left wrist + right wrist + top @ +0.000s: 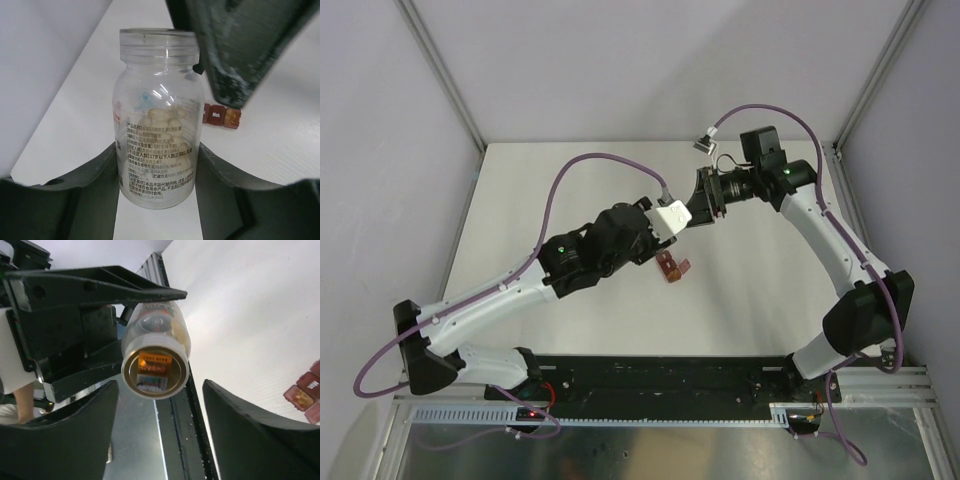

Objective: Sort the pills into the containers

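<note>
Between my two pincers, up off the table [520, 180], hangs the clear pill bottle [157, 115]. My left pincer [157, 150] is clamped on its lower body, fingers pressed to both sides; the pills [161, 122] sit heaped inside it. My right pincer [160, 385] stands close, fingers open around the bottle's far end and touching nothing. That end is sealed. The red pill organiser [218, 116] lies on the table below, beyond and to the right of my left pincer, one compartment marked "Mon." As I judge it, unscrewing the cap comes next. After that I should bring the neck low over a single compartment and tip slowly so only a few pills roll out, with a firm grip and my right pincer clear of the stream.
</note>
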Action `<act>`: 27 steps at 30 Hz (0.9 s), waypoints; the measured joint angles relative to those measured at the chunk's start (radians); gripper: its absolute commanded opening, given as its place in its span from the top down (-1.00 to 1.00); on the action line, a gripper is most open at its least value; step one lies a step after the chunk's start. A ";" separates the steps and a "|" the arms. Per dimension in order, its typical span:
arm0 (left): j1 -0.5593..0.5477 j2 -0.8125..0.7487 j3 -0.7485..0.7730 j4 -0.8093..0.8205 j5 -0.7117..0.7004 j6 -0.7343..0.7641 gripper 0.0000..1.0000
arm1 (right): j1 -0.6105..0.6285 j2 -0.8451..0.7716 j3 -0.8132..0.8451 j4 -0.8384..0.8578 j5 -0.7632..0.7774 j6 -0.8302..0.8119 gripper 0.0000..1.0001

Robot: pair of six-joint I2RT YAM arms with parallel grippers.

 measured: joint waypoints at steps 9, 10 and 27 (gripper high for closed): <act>0.003 -0.056 -0.034 0.037 0.074 -0.010 1.00 | -0.010 -0.131 0.012 -0.113 0.096 -0.134 -0.89; 0.005 -0.067 -0.038 0.037 0.097 -0.012 1.00 | -0.011 -0.148 0.019 -0.124 0.106 -0.151 -0.89; 0.188 -0.212 -0.091 0.017 0.735 -0.098 1.00 | 0.069 -0.384 0.104 -0.327 0.275 -0.527 -0.93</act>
